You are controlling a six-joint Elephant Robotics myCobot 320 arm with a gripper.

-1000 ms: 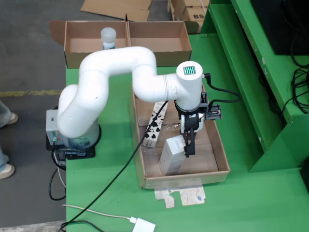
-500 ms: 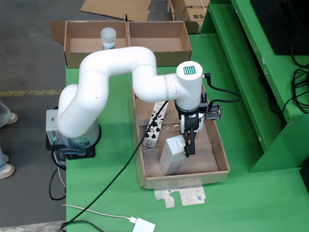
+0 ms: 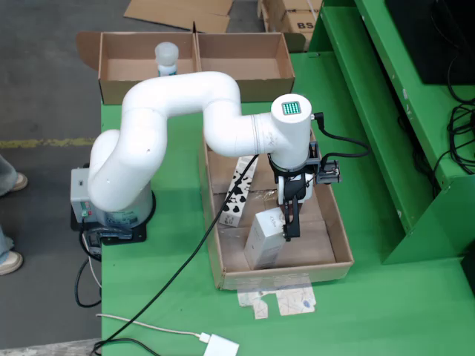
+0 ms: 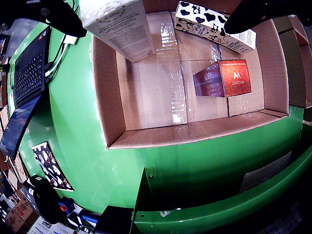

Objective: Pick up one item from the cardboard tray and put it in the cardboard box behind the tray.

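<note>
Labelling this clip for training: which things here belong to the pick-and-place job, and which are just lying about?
Job:
cardboard tray
pale carton
cow-print carton
red box
gripper
cardboard box

Lying about:
bottle standing in the box
white adapter
laptop
paper scrap

A green table point(image 3: 386, 311) stands on a grey concrete floor point(image 3: 44, 81) marked with a yellow line point(image 3: 37, 142).

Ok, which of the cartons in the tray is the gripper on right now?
The gripper is at the plain pale carton at the tray's near end in the fixed view, not the cow-patterned carton or the red box.
</note>
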